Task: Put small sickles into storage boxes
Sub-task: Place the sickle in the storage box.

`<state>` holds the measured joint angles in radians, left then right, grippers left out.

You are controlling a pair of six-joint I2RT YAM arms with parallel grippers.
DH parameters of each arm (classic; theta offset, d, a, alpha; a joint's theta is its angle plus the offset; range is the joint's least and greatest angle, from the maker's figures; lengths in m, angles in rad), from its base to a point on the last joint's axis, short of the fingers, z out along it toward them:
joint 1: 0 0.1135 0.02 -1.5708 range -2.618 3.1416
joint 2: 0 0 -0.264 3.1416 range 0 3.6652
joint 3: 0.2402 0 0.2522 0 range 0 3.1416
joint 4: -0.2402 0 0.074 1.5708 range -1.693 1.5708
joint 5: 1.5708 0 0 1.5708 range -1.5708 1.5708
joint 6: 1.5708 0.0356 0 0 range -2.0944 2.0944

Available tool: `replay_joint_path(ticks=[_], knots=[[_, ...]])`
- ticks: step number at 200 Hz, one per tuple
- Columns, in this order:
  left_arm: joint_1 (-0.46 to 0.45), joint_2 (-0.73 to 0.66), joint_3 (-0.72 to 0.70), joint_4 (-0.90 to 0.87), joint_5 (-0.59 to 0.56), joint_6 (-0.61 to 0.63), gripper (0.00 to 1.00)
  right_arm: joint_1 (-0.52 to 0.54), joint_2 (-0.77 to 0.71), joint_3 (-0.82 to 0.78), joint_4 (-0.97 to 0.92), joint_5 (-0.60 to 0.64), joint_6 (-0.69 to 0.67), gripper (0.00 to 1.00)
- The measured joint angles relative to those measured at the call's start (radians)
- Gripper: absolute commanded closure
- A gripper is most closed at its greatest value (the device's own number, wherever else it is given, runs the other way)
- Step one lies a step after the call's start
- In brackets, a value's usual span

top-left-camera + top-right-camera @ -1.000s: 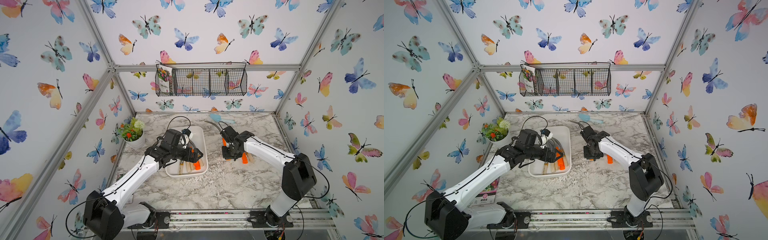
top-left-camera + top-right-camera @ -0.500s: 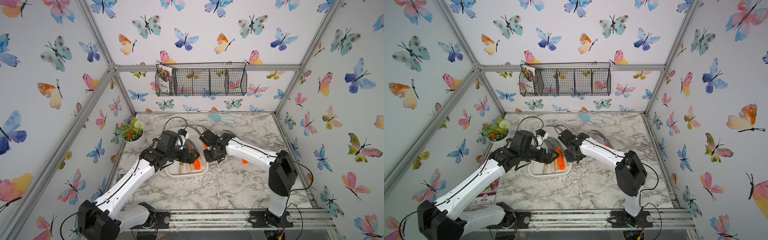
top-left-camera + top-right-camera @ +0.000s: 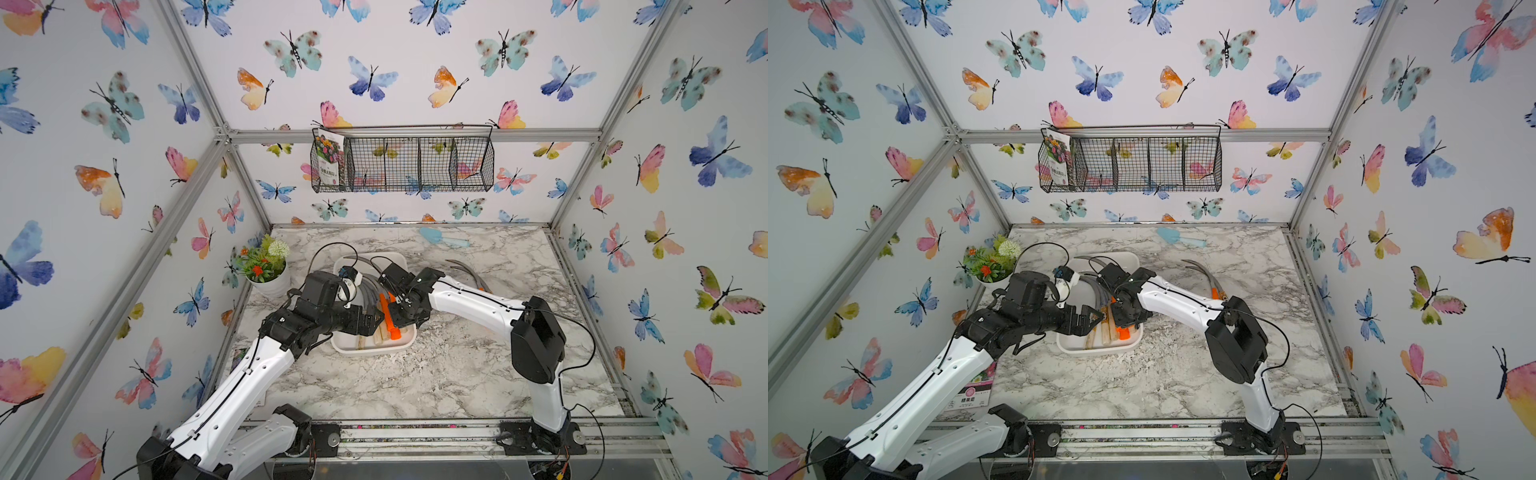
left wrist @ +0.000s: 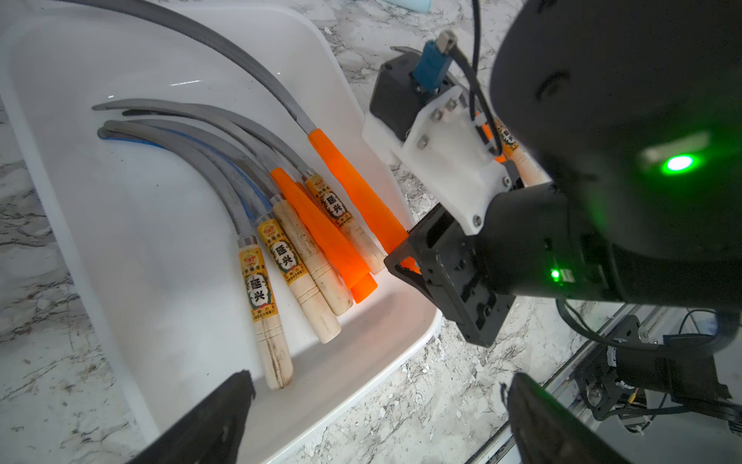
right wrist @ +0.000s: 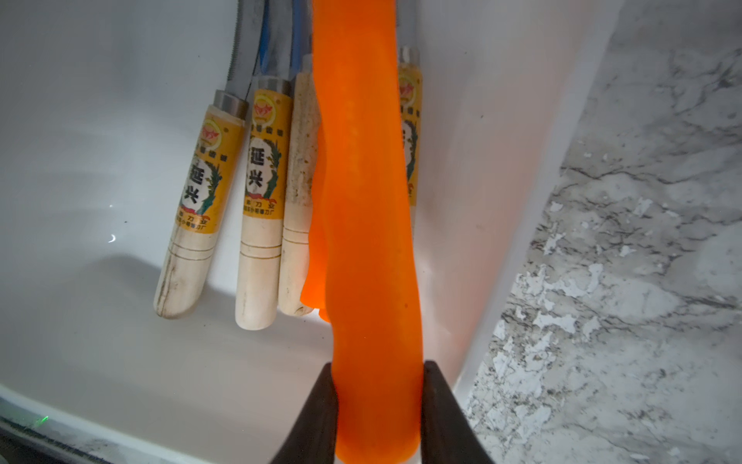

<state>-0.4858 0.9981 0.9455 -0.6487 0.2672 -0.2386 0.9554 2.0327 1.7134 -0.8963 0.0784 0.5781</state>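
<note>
**Right arm brings an orange sickle over the tray**

In the last second the right gripper has swung from the bare marble at centre right over to the white tray at mid-frame, carrying its orange-handled sickle along. The left arm has drawn back a little to the left.

Nearest the camera, the left gripper stands wide apart and empty above the tray's near rim. Five other sickles lie in the tray, four with wooden handles and one orange. Their handles point to the near end and their blades curve away.

The right gripper's jaws pinch the butt of the orange handle. It hangs over those handles, close along the tray's right wall; whether it touches them I cannot tell.

Farther back, right of the tray, two more sickles rest on the marble table. A pale blue trowel lies near the back wall, and a black wire basket hangs above it.
</note>
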Motion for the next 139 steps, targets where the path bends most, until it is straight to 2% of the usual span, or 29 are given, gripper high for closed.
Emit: replay_joint_path(ticks=[60,139], knots=[[0.016,-0.014,-0.001,-0.007,-0.011,0.007,0.02,0.0,0.053,0.003,0.013,-0.039,0.005,0.78],[0.02,-0.01,-0.001,-0.007,-0.011,0.007,0.02,0.0,0.082,0.003,0.026,-0.08,0.002,0.52]])
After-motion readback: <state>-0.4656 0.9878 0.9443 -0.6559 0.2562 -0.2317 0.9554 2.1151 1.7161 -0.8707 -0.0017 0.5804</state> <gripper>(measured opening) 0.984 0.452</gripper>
